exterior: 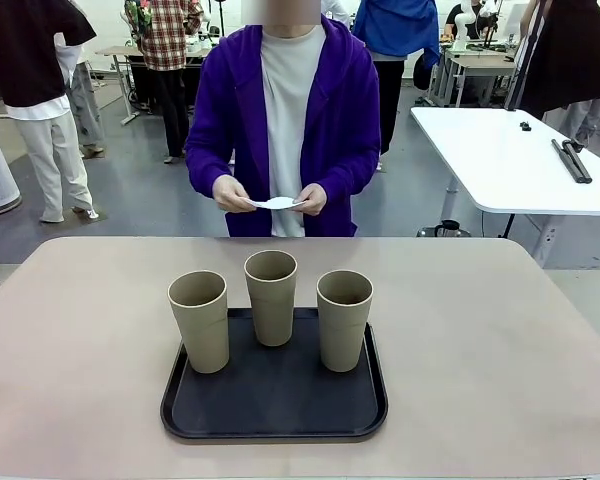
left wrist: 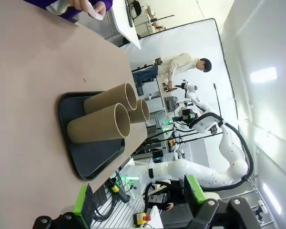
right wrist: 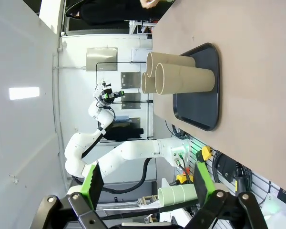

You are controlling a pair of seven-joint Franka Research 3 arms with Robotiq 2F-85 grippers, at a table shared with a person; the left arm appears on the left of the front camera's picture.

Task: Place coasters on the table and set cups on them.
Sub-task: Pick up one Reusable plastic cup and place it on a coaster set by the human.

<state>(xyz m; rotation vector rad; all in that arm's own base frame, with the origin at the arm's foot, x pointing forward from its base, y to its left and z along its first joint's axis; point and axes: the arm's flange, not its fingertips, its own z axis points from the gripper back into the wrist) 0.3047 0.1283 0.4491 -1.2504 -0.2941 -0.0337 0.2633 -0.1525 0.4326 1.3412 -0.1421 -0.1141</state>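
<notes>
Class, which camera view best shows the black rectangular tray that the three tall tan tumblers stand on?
The front view: the black rectangular tray appears nearly whole, seen from above. Both wrist views show it sideways and foreshortened, with the tan tumblers hiding part of it.

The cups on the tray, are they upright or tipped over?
Upright: all three cups stand on their bases on the black tray, mouths up.

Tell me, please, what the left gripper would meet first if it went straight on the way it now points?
Probably the nearest cup on the black tray: the left gripper, jaws open, points roughly at its rim. Depth is unclear, so it could pass just over the top.
</notes>
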